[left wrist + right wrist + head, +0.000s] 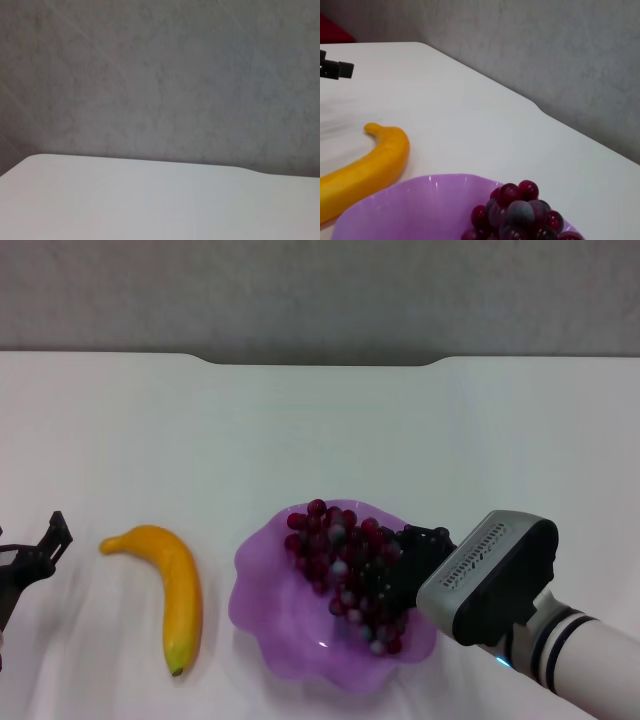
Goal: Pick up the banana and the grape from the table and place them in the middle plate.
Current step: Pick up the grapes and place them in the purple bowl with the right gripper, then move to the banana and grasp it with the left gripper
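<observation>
The banana (168,590) lies on the white table (320,430), just left of the purple scalloped middle plate (270,600); it also shows in the right wrist view (367,167). The grape (345,570) lies inside the plate, also seen in the right wrist view (517,212). My right gripper (420,555) is over the plate's right side, against the grape bunch. My left gripper (28,540) is open and empty at the table's left edge, left of the banana. The left wrist view shows only table and wall.
The table's notched far edge (320,362) meets a grey wall (320,290). The left gripper's black tips show far off in the right wrist view (335,68). Bare tabletop lies behind the plate and the banana.
</observation>
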Controlling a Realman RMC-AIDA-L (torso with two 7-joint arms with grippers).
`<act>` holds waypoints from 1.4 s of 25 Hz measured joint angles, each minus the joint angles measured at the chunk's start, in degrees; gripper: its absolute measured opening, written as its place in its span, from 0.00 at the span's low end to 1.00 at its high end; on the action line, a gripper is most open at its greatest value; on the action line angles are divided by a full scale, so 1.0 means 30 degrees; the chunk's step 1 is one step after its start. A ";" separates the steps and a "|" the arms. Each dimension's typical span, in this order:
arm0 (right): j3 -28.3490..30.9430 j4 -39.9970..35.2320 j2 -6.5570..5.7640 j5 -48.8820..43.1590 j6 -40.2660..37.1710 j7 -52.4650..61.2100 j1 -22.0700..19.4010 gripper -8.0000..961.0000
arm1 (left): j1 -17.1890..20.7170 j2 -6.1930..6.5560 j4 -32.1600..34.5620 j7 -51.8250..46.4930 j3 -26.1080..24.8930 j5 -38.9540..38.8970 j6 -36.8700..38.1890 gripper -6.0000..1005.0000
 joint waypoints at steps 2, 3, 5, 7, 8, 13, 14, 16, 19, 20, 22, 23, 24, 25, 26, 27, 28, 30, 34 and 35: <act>-0.0067 -0.0044 -0.0015 0.0000 -0.0130 0.0000 0.0083 0.40 | -0.0010 0.0000 0.0000 0.0000 0.0000 0.0000 -0.0016 0.86; -0.0128 -0.0065 -0.0020 -0.0003 -0.0183 0.0001 0.0162 0.40 | -0.0018 0.0000 0.0000 -0.0001 0.0000 0.0000 -0.0030 0.86; -0.0414 -0.0214 -0.0014 -0.0075 -0.0464 0.0000 0.0391 0.41 | -0.0033 0.0000 0.0000 -0.0001 0.0000 0.0000 -0.0043 0.86; -0.0706 -0.0474 -0.0013 -0.0097 -0.0847 -0.0001 0.0581 0.44 | -0.0037 0.0000 -0.0001 -0.0001 0.0000 0.0000 -0.0051 0.86; -0.0832 -0.0581 -0.0013 -0.0087 -0.1050 0.0004 0.0649 0.46 | -0.0037 0.0000 0.0000 -0.0001 0.0000 0.0000 -0.0052 0.86; -0.1085 -0.0701 -0.0010 -0.0052 -0.1524 0.0095 0.0748 0.56 | -0.0037 0.0000 -0.0001 0.0000 0.0000 0.0000 -0.0064 0.86; -0.1141 -0.0705 -0.0011 -0.0050 -0.1661 0.0135 0.0753 0.61 | -0.0036 0.0001 -0.0001 -0.0001 0.0001 0.0000 -0.0065 0.86; -0.1266 -0.0718 -0.0009 -0.0045 -0.1973 0.0205 0.0755 0.71 | -0.0028 0.0005 -0.0001 0.0000 0.0000 0.0000 -0.0065 0.86; -0.1319 -0.0728 -0.0009 -0.0038 -0.2270 0.0367 0.0755 0.79 | 0.0014 0.0013 0.0011 0.0000 0.0000 0.0000 -0.0065 0.86; -0.1318 -0.0724 -0.0011 -0.0035 -0.2362 0.0519 0.0755 0.81 | 0.0028 0.0016 0.0018 0.0000 0.0000 0.0000 -0.0065 0.86; -0.1322 -0.0661 -0.0018 -0.0032 -0.2590 0.0922 0.0751 0.84 | 0.0051 0.0020 0.0024 -0.0001 0.0000 0.0000 -0.0065 0.86; -0.1323 -0.0564 -0.0026 -0.0040 -0.2724 0.1064 0.0710 0.85 | 0.0057 0.0021 0.0025 0.0000 0.0000 0.0000 -0.0065 0.86; -0.1324 -0.0454 -0.0040 -0.0073 -0.2849 0.1072 0.0652 0.87 | 0.0073 0.0023 0.0027 0.0000 0.0001 0.0000 -0.0064 0.86; -0.1326 -0.0255 -0.0060 -0.0124 -0.3054 0.1072 0.0552 0.88 | 0.0097 0.0025 0.0027 0.0000 0.0000 0.0000 -0.0063 0.86; -0.1324 0.0020 -0.0079 -0.0176 -0.3296 0.1072 0.0392 0.90 | 0.0132 0.0027 0.0028 0.0000 0.0001 0.0000 -0.0064 0.86; -0.1240 0.0345 -0.0094 -0.0193 -0.3548 0.1072 0.0147 0.92 | 0.0151 0.0029 0.0029 -0.0001 0.0001 0.0000 -0.0062 0.86; -0.1108 0.0682 -0.0112 -0.0191 -0.3779 0.1073 -0.0114 0.93 | 0.0164 0.0029 0.0029 0.0000 0.0001 -0.0004 -0.0063 0.86; -0.0772 0.1303 -0.0135 -0.0357 -0.4163 0.1065 -0.0598 0.93 | 0.0177 0.0030 0.0034 -0.0001 0.0001 -0.0014 -0.0063 0.86; -0.0606 0.1880 -0.0157 -0.1553 -0.5949 0.1007 -0.1143 0.92 | 0.0193 0.0030 0.0057 -0.0001 0.0001 -0.0022 -0.0062 0.86; -0.0604 0.1939 -0.0156 -0.1847 -0.6777 0.1007 -0.1315 0.92 | 0.0197 0.0031 0.0057 0.0000 0.0001 -0.0025 -0.0062 0.86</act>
